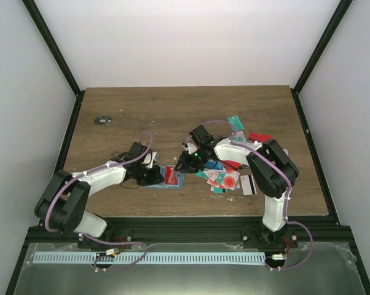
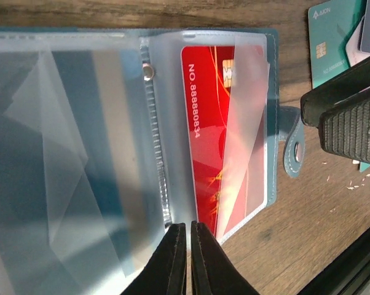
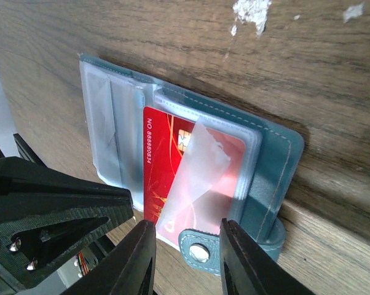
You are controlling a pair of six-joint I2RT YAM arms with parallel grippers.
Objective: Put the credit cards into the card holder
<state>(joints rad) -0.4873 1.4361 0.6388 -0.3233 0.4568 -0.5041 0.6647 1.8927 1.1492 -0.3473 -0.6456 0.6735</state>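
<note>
The teal-blue card holder (image 3: pixel 274 160) lies open on the wood between both arms, its clear sleeves (image 2: pixel 80 153) spread out. A red credit card (image 2: pixel 206 135) sits in the right-hand sleeve, with a loose clear flap lying slanted over it. My left gripper (image 2: pixel 188 236) is shut, its tips pinched on the near edge of the sleeves beside the spine. My right gripper (image 3: pixel 188 252) is open and low over the holder's snap tab (image 3: pixel 200 251), one finger on each side. More credit cards (image 1: pixel 229 178) lie heaped to the right.
A teal card (image 2: pixel 329 43) lies just past the holder's tab. Single cards, one teal (image 1: pixel 236 122) and one red (image 1: pixel 260 137), lie farther back on the right. A small dark object (image 1: pixel 102 120) sits at the far left. The table's front edge (image 1: pixel 191 215) runs close in front of the holder.
</note>
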